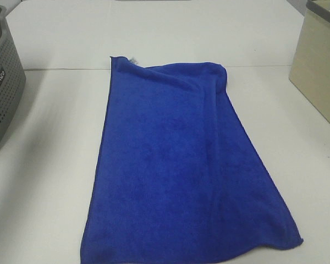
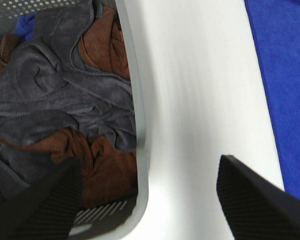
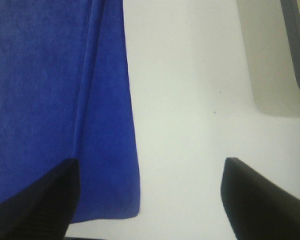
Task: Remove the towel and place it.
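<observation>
towel point(image 1: 181, 170) flat, grey basket point(image 1: 3, 82) left, beige box point(image 1: 319, 71) right

The towel point(image 1: 181, 165) lies spread on the table point(image 1: 55, 165) between the basket point(image 1: 3, 82) and the box point(image 1: 319, 66).

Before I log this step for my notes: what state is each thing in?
towel: lying flat on the table, far edge rumpled, not held
left end effector: open, empty
right end effector: open, empty
grey basket: holds grey and brown cloths
beige box: upright, contents hidden
</observation>
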`<state>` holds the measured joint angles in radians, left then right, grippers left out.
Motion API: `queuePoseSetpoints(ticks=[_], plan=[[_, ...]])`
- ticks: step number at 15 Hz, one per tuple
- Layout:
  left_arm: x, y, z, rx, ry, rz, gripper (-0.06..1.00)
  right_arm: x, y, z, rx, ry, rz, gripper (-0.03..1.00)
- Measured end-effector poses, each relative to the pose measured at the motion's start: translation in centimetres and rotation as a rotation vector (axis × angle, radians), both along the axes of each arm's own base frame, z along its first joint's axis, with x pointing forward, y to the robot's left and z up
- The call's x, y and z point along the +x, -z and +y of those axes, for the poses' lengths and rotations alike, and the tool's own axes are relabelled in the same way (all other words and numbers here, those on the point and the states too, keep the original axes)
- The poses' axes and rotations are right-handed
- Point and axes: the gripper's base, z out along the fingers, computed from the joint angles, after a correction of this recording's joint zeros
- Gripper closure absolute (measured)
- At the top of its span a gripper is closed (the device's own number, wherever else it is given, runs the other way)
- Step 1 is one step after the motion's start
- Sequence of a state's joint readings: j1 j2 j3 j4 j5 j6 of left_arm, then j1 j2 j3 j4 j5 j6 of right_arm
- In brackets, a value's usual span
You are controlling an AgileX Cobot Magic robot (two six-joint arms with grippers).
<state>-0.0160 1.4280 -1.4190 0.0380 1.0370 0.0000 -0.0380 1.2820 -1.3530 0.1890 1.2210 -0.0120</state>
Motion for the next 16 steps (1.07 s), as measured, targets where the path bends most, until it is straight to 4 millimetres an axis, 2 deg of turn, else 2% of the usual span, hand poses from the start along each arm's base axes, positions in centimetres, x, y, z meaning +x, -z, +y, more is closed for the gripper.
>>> queuePoseSetpoints(ticks=[4, 6, 8, 9, 10, 12, 15, 16], plan=[[-8.9, 1.6, 0.6, 0.045, -0.015, -0.018, 0.23, -9.5, 0.1, 0.3, -0.042, -0.057, -0.125, 0.20], [-13.3, 2.1, 1.0, 0.095, -0.019, -0.067, 0.23, -14.1, 0.8, 0.5, -0.055, -0.069, -0.210, 0.20], [-17.6, 2.4, 1.3, 0.123, -0.028, -0.151, 0.23, -17.8, 2.3, 0.6, -0.060, -0.065, -0.276, 0.20], [-19.5, 2.6, 1.4, 0.125, -0.031, -0.200, 0.23, -19.3, 3.0, 0.7, -0.060, -0.060, -0.310, 0.20], [-20.5, 2.7, 1.4, 0.125, -0.033, -0.228, 0.23, -20.4, 3.9, 0.6, -0.069, -0.056, -0.329, 0.20], [-23.8, 3.8, 1.4, 0.121, -0.038, -0.316, 0.23, -21.5, 5.3, 0.4, -0.096, -0.047, -0.338, 0.20], [-27.6, 6.3, 1.4, 0.109, -0.044, -0.424, 0.23, -23.4, 8.9, 0.3, -0.118, -0.039, -0.352, 0.20], [-29.8, 7.7, 1.4, 0.091, -0.045, -0.519, 0.23, -24.5, 11.2, 0.4, -0.116, -0.039, -0.377, 0.20]])
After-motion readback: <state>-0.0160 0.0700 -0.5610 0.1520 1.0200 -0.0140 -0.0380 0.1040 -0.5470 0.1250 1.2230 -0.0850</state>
